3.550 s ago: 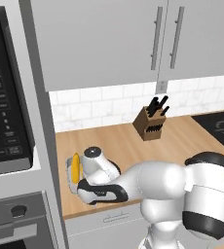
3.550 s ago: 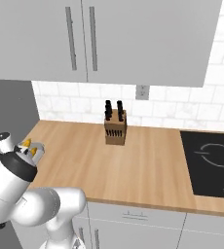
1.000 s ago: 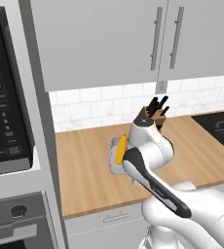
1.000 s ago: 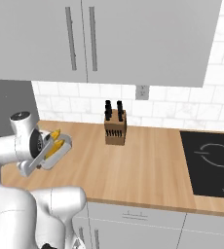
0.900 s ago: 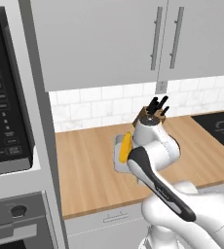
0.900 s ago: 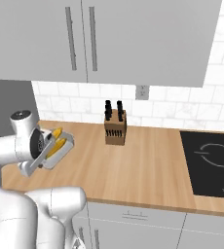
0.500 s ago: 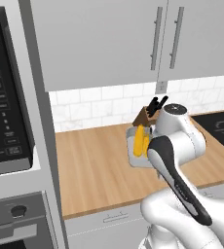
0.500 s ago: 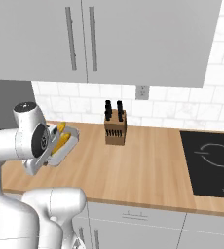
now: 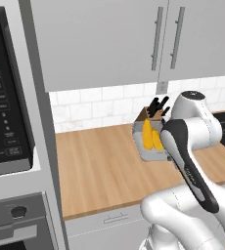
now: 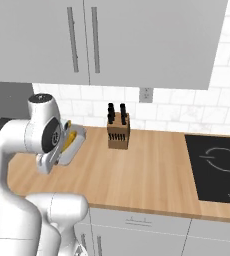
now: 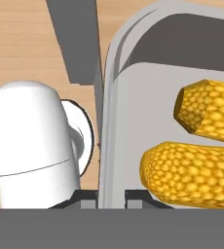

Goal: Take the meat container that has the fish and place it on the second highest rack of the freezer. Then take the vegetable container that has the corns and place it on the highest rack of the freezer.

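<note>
The corns (image 9: 151, 137) are riding in their grey tray (image 9: 145, 149), and you are carrying that tray in the air above the wooden counter (image 9: 100, 166), just in front of the knife block (image 10: 119, 131). In the hand view the gripper (image 11: 110, 197) is clenched on the tray's rim, one fingertip on each side of the thin wall, with both cobs lying close to the held edge. The tray is hanging somewhat tilted in the left base view, so you are better off levelling the wrist before swinging further; the cobs are loose and could roll out over the low rim. Keep the swing slow and clear of the knife block and the upper cabinets (image 9: 109, 39). How deep the fingers are biting on the rim is hard to judge, since they are cut off at the picture's bottom edge; the hold is probably shallow. The arm is covering the tray's near side in both base views.
</note>
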{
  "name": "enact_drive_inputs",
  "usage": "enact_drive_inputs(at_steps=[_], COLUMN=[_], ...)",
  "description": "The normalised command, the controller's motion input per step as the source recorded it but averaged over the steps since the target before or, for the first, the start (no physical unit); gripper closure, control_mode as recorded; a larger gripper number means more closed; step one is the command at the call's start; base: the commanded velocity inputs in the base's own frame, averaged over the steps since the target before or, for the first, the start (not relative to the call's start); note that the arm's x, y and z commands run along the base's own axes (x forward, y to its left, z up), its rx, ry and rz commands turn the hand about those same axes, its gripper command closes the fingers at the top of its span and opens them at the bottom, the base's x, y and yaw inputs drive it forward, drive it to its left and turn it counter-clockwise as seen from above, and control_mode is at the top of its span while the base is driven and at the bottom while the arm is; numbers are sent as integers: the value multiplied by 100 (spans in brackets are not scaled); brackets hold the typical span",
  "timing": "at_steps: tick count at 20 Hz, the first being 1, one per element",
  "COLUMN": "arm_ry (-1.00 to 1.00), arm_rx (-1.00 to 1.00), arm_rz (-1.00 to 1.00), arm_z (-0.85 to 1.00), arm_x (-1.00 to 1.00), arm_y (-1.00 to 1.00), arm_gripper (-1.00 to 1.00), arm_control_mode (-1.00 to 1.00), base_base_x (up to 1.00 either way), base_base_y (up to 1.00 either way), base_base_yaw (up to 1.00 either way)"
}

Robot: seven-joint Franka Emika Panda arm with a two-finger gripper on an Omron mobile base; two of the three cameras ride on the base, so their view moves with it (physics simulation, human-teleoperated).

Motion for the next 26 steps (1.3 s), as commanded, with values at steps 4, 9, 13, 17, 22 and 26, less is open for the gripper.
enact_drive_inputs(at_steps=[4, 9, 13, 17, 22, 26], arm_ry=[-8, -14, -2, -1, 0, 0], arm_rx=[-4, -6, -2, 0, 0, 0], arm_rz=[3, 17, 0, 0, 0, 0], arm_z=[20, 19, 27, 32, 33, 15], arm_x=[-4, -59, -37, -38, -3, 0], arm_y=[-2, -13, 0, 0, 0, 0], arm_gripper=[100, 100, 100, 100, 100, 100], arm_control_mode=[-100, -100, -100, -100, -100, -100], base_base_x=[0, 0, 0, 0, 0, 0], base_base_y=[0, 0, 0, 0, 0, 0], base_base_yaw=[0, 0, 0, 0, 0, 0])
